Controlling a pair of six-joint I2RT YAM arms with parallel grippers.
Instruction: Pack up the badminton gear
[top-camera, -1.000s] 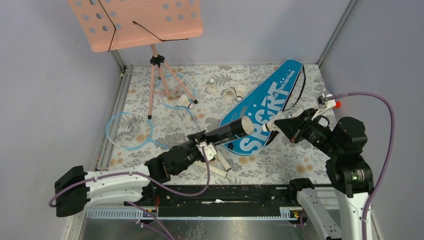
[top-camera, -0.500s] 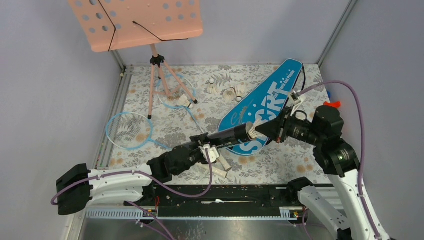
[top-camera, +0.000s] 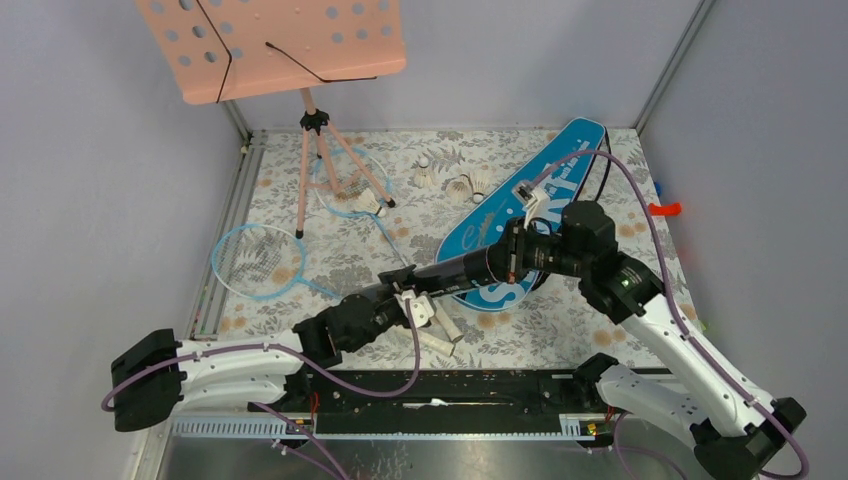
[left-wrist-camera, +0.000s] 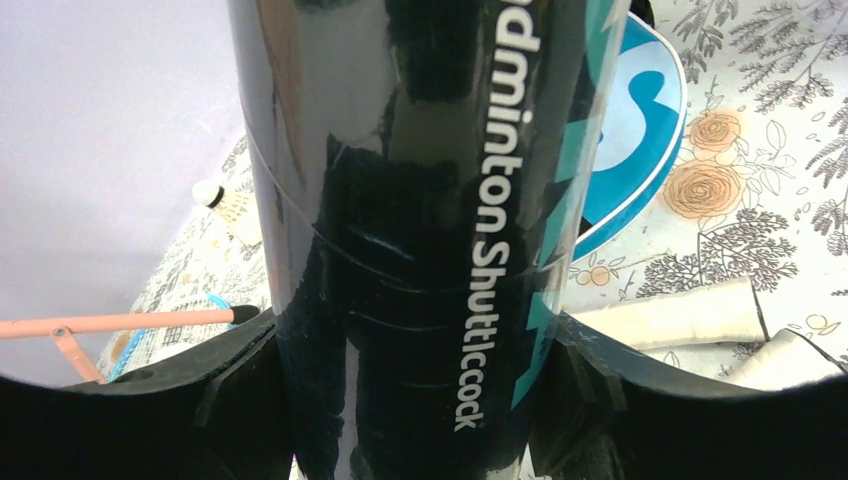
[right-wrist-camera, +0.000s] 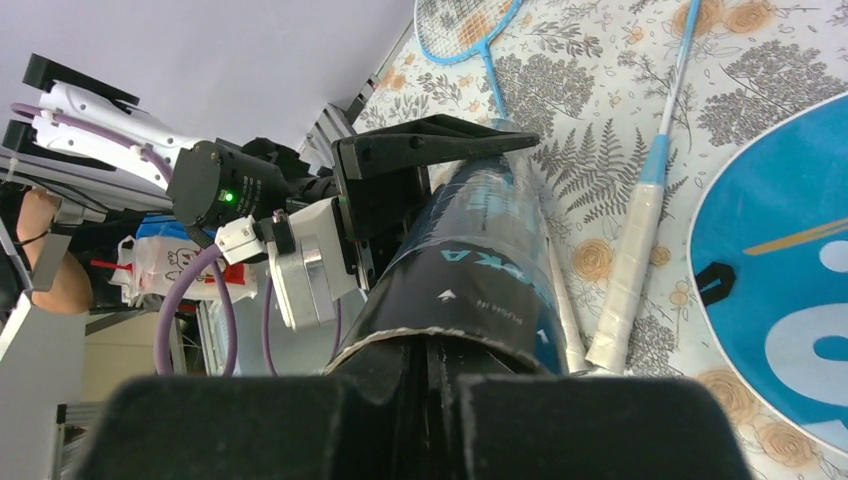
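From above, the left gripper (top-camera: 405, 285) is clamping the dark tube (top-camera: 460, 268), whose open end is meeting the right gripper (top-camera: 508, 258) over the blue bag (top-camera: 550, 185).

Left wrist: both fingers (left-wrist-camera: 225, 405) are squeezing the tube between them, with the bag beyond.

Right wrist: the fingers (right-wrist-camera: 390, 378), pressed together, are seemingly reaching into the tube's mouth.

Above the table's (top-camera: 600, 325) middle, the tube (top-camera: 455, 268) in my left gripper (top-camera: 412, 284) meets my right gripper (right-wrist-camera: 432, 365) over the bag (top-camera: 545, 190); rackets (top-camera: 258, 260) lie left, shuttlecocks (top-camera: 462, 186) near the far edge.
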